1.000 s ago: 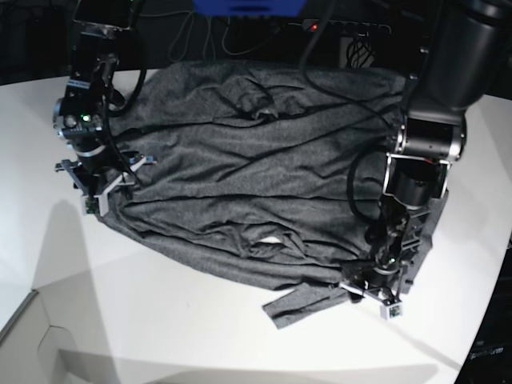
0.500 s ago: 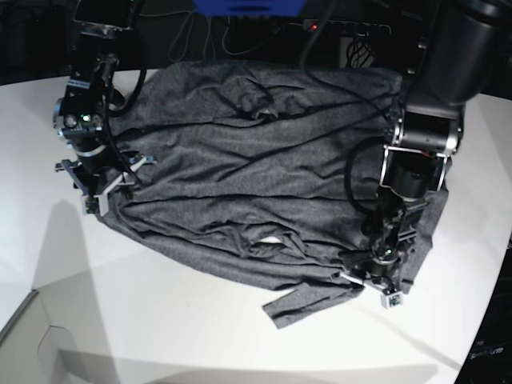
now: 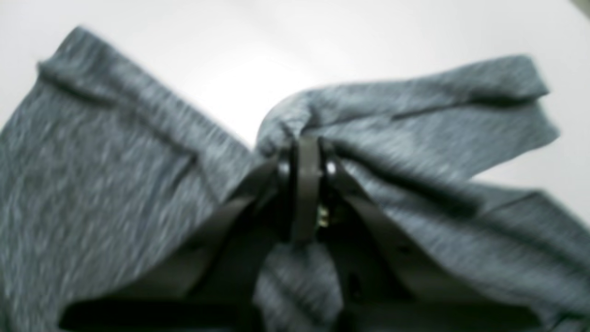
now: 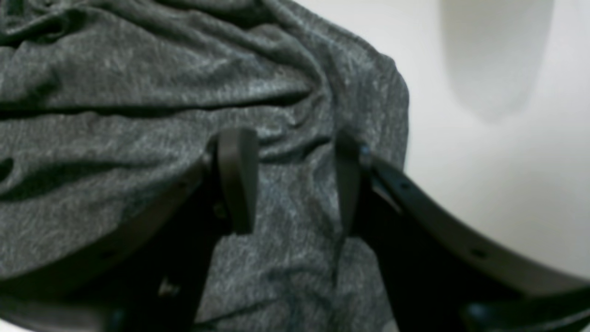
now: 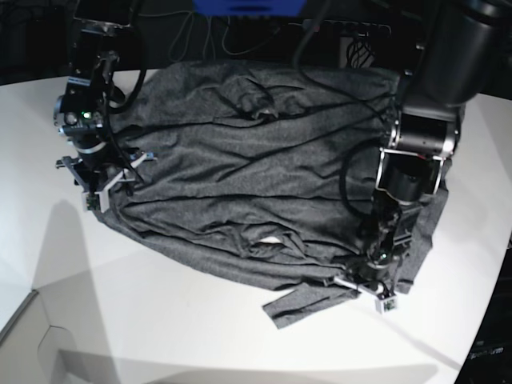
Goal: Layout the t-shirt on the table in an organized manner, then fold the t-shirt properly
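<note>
The dark-grey t-shirt (image 5: 256,176) lies spread and wrinkled across the white table (image 5: 160,320), with a sleeve sticking out at its near edge (image 5: 300,304). My left gripper (image 5: 372,290) is at the shirt's near right corner. In the left wrist view this gripper (image 3: 306,154) is shut on a bunched fold of the t-shirt (image 3: 415,138). My right gripper (image 5: 100,182) is at the shirt's left edge. In the right wrist view it (image 4: 292,184) stands part open well above the cloth (image 4: 138,92), with nothing pinched between its fingers (image 4: 237,180).
Black cables and a power strip (image 5: 344,26) run along the dark back edge behind the shirt. A blue object (image 5: 248,6) sits at the top middle. The table's curved edge (image 5: 488,320) runs at the right, and a panel seam (image 5: 32,308) shows at the lower left.
My left gripper has closed on the shirt's fold and shifted slightly left and away from the table's front edge. The right gripper has shifted slightly toward the back and stays part open.
</note>
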